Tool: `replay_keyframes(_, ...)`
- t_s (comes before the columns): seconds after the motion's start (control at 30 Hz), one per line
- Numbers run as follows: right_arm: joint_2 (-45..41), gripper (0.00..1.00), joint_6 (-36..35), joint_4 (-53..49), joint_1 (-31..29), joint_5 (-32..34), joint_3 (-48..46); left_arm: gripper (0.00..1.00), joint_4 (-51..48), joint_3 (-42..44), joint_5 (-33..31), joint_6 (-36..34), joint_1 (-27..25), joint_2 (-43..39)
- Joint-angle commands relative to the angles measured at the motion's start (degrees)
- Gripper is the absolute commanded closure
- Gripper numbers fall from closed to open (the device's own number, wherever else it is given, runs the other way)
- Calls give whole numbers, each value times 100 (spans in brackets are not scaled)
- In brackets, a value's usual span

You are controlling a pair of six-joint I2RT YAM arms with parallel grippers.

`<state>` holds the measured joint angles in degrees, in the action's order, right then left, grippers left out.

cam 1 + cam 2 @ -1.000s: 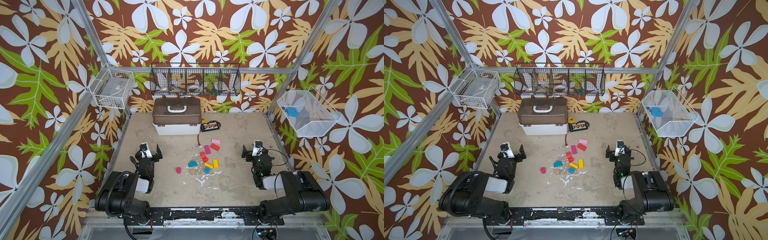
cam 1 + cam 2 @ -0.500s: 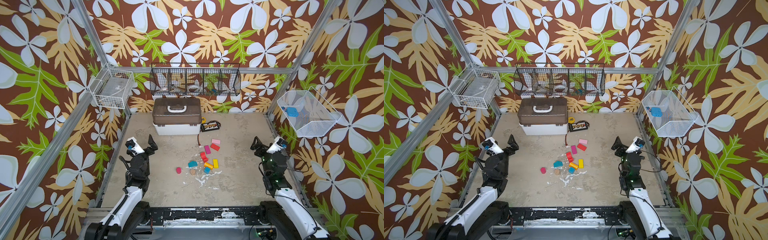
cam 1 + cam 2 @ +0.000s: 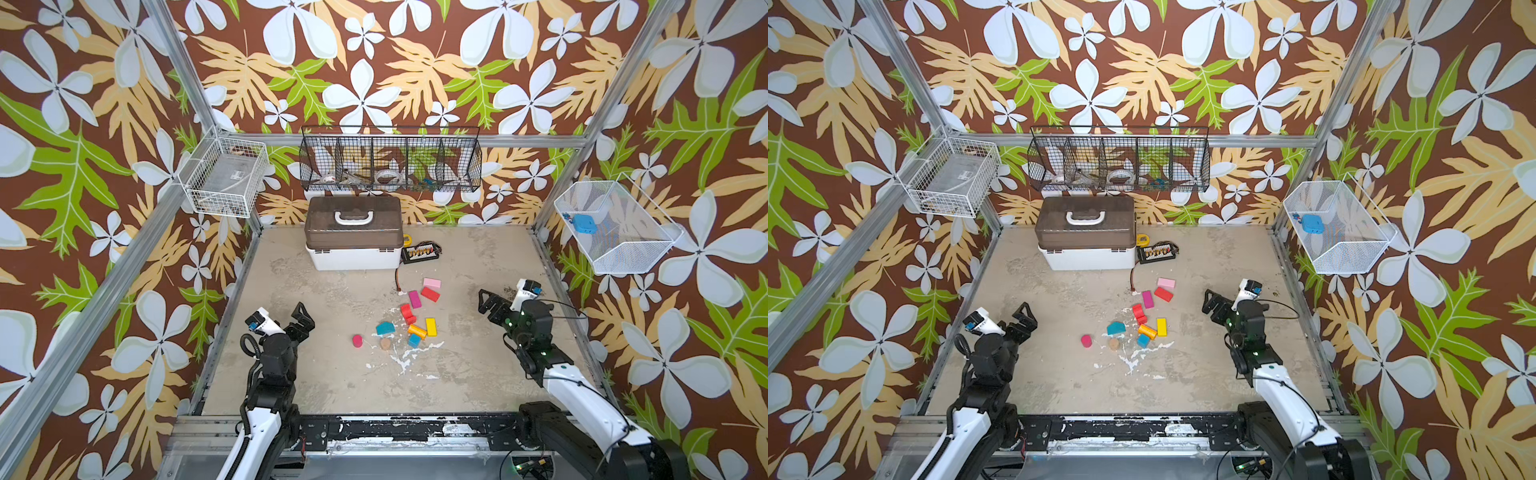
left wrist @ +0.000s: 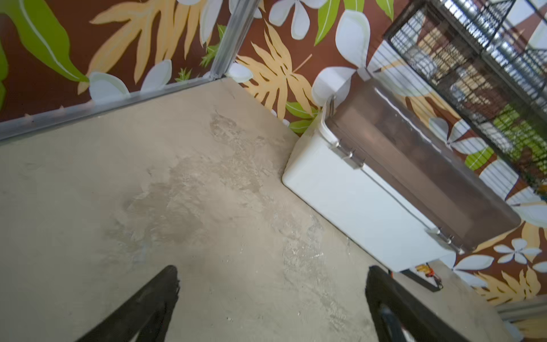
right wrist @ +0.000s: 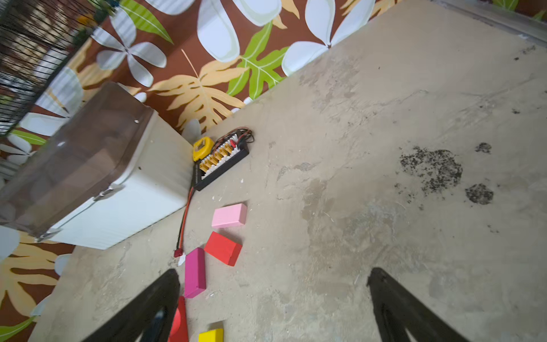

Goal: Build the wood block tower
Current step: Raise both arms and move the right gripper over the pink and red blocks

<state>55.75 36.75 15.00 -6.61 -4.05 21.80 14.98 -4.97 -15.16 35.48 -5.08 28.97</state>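
The wood blocks lie loose and single on the table's middle in both top views: pink bar, magenta bar, red bar, red arch, teal roof piece, orange cylinder, yellow bar, blue cube, crimson cylinder, tan cylinder. No tower is in view. My left gripper hangs open left of them, over bare table. My right gripper stands open to their right, empty; its wrist view shows the magenta bar beside one finger.
A white toolbox with a brown lid stands at the back, with a black-and-orange board and its wire beside it. Wire baskets hang on the back and side walls. Metal frame rails edge the table.
Both arms have risen from their folded rest at the front. Both grippers now point towards the back. The blocks have not moved.
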Motion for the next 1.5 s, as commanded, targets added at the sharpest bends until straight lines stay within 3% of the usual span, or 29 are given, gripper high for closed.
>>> replay_keyframes(0.0, 467, 0, -51, -253, -196, 146, 183, 0, 770, 108, 419, -296, 8, 247)
replay_keyframes(0.1, 989, 0, 59, -423, -619, 627, 518, 0, 965, -23, 540, -341, 7, 829)
replay_keyframes(0.27, 1767, 0, 82, -569, -1361, 1091, 1105, 0, 1363, -118, 1314, -422, -25, 1482)
replay_keyframes(0.37, 2054, 0, 95, -530, -1718, 1482, 1303, 0, 1332, -169, 1210, -463, -145, 1567)
replay_keyframes(0.57, 2941, 2, -184, -778, -2054, 1444, 1963, 1, 1241, -222, 864, -557, -542, 1583)
replay_keyframes(0.8, 3823, 6, -491, -1358, -2174, 1380, 2856, 1, 1182, -329, 769, -578, -638, 1812)
replay_keyframes(1.13, 4835, 7, -821, -1930, -2456, 1821, 3925, 2, 1195, -364, 726, -612, -720, 1892)
replay_keyframes(1.47, 5360, 9, -846, -2039, -2696, 2314, 4344, 2, 1155, -393, 643, -594, -729, 1937)
